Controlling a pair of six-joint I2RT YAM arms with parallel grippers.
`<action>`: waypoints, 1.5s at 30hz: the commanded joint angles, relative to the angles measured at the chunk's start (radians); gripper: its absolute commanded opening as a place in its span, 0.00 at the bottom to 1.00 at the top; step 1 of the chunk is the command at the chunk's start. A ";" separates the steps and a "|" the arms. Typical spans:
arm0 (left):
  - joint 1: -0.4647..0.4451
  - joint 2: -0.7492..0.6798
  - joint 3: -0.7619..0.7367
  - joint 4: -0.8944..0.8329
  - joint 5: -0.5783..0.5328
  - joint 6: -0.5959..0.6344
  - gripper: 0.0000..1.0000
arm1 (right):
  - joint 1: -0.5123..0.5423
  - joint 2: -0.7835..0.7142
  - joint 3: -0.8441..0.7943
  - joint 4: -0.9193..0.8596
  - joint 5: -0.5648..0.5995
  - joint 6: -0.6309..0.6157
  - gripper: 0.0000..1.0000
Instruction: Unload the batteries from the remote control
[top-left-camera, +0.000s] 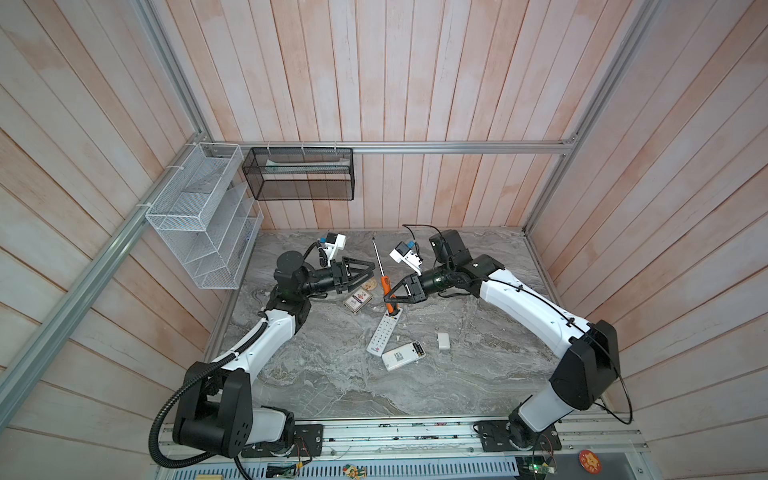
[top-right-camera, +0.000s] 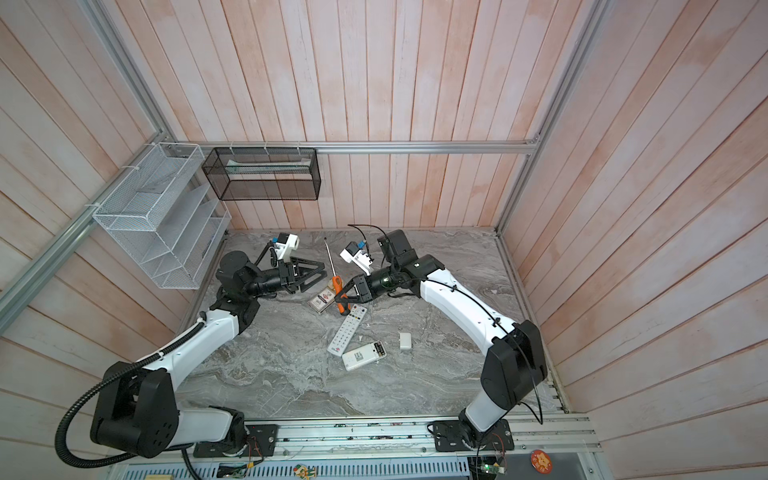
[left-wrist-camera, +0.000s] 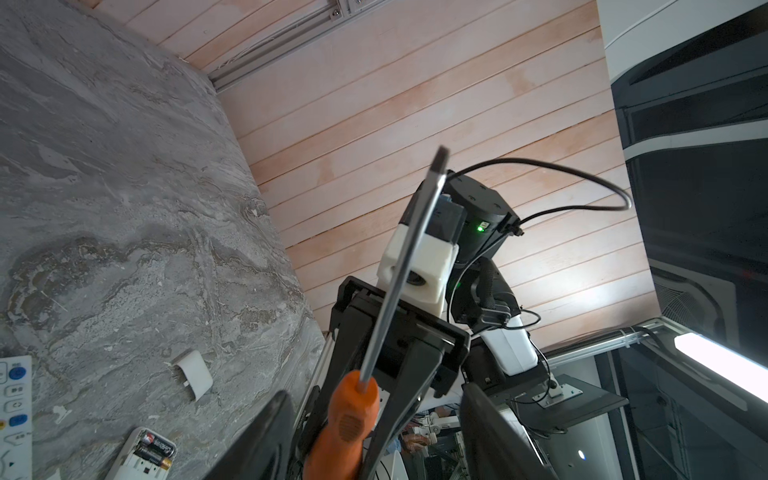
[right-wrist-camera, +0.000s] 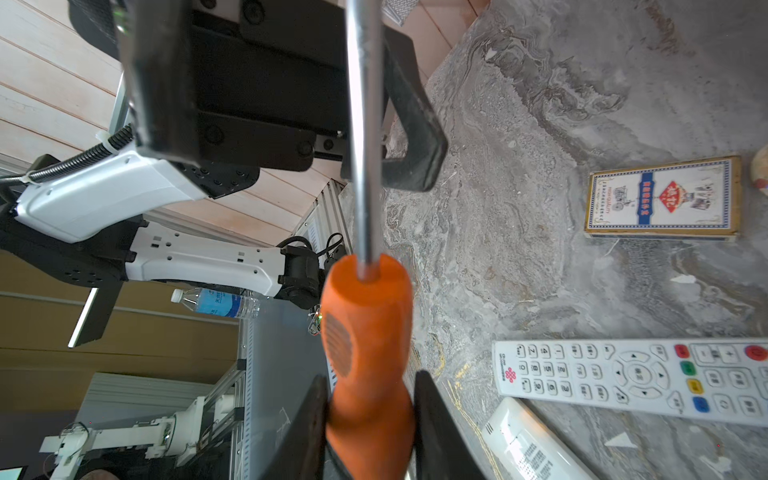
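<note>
**Batteries** (left-wrist-camera: 157, 448): two, seated in the uncovered bay of the small white remote (top-left-camera: 400, 355), which lies back-up at mid-table; not yet unloaded.
**Battery cover** (top-left-camera: 443, 341): off, lying apart, so the cells are exposed.
**Screwdriver** (top-left-camera: 387, 291): orange handle clamped in the right gripper (right-wrist-camera: 370, 415), shaft raised; presumably meant for prying the cells out.
**Left gripper** (top-left-camera: 368, 270): fingers spread, empty, near the shaft.

place: robotics lab cell | signs: aluminium frame (top-left-camera: 399, 146), plank walls (top-left-camera: 415, 83), marbled tabletop (top-left-camera: 332, 382), mounting rail (top-left-camera: 415, 432)
</note>
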 joint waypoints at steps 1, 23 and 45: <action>-0.004 -0.009 0.025 -0.006 0.008 0.036 0.64 | 0.013 0.019 0.055 -0.067 -0.042 -0.036 0.00; -0.021 -0.026 0.025 -0.094 -0.057 0.052 0.12 | 0.067 0.044 0.099 -0.168 0.034 -0.081 0.00; -0.025 -0.075 -0.104 0.113 -0.321 -0.199 0.00 | -0.043 -0.212 -0.254 0.558 0.195 0.523 0.98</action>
